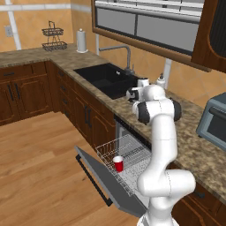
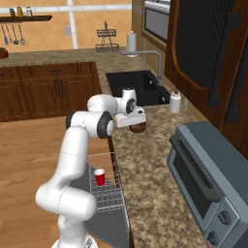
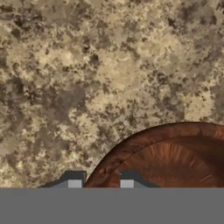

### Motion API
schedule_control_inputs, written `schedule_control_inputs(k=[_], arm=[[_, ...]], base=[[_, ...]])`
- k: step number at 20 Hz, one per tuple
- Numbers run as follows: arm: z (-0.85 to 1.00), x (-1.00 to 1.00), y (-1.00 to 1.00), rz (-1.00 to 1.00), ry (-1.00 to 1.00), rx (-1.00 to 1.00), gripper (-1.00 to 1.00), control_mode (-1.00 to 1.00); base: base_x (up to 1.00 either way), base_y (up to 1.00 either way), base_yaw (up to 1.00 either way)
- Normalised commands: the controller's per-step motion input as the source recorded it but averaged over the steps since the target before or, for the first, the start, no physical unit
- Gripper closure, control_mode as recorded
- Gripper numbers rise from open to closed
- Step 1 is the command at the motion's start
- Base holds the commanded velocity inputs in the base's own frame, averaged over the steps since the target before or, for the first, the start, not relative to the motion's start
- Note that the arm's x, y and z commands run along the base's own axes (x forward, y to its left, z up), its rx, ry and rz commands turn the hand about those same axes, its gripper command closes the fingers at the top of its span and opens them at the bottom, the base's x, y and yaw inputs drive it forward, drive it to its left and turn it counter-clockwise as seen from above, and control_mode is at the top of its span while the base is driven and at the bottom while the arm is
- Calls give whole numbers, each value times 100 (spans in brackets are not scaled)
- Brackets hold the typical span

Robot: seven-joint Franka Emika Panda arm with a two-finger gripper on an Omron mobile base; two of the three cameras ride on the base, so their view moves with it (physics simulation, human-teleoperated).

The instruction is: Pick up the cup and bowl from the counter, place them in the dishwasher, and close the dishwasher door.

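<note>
Here my gripper [image 3: 100,183] sits low over the counter [image 3: 87,78], its two fingers [image 3: 74,183] straddling the near rim of the bowl [image 3: 175,157], one tip outside the wall and the other just inside it. The fingers stand close together with the rim between them, though I cannot tell whether they press on it. In the right base view my gripper [image 2: 137,123] is right on top of the bowl [image 2: 139,128], which rests on the speckled counter [image 2: 145,164] between the black sink [image 2: 133,85] and the grey toaster oven [image 2: 203,179]. A white soap bottle [image 2: 175,101] stands by the wall, near the sink's corner. Below the counter edge, the dishwasher door [image 1: 95,176] hangs open at a slant, the white wire rack [image 1: 128,161] is pulled out over it, and the cup [image 1: 118,163] stands upright in the rack.
</note>
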Motion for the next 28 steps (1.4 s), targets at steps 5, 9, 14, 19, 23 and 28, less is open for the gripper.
schedule_control_inputs(k=[5,9,14,19,23,28], arm=[[0,-100,35,-4,-16,2,100,-100],[0,-100,87,-8,-11,2,100,-100],[-26,-80,97,-9,-4,1,100,-100],[-87,-26,71,-6,1,13,100,-100],[-97,15,33,-3,4,2,100,-100],[-62,-9,75,-1,6,6,100,-100]], base=[[0,0,0],[0,0,0],[0,0,0],[0,0,0],[0,0,0],[0,0,0]])
